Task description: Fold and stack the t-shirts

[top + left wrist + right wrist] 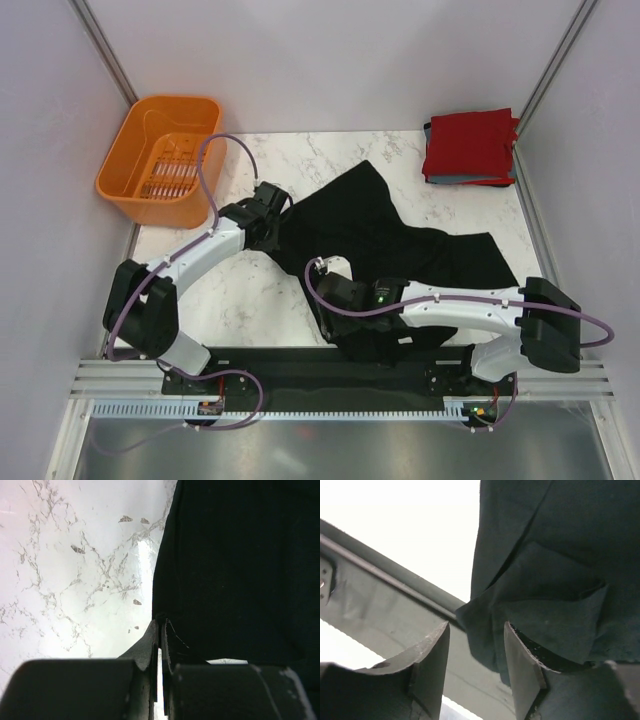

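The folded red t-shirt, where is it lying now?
The red t-shirt lies at the far right corner of the table in the top external view, on a folded grey-blue t-shirt, beyond the spread black t-shirt.

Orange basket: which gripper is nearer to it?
Left. The left gripper grips the black t-shirt just right of the orange basket; the right gripper sits by the near table edge.
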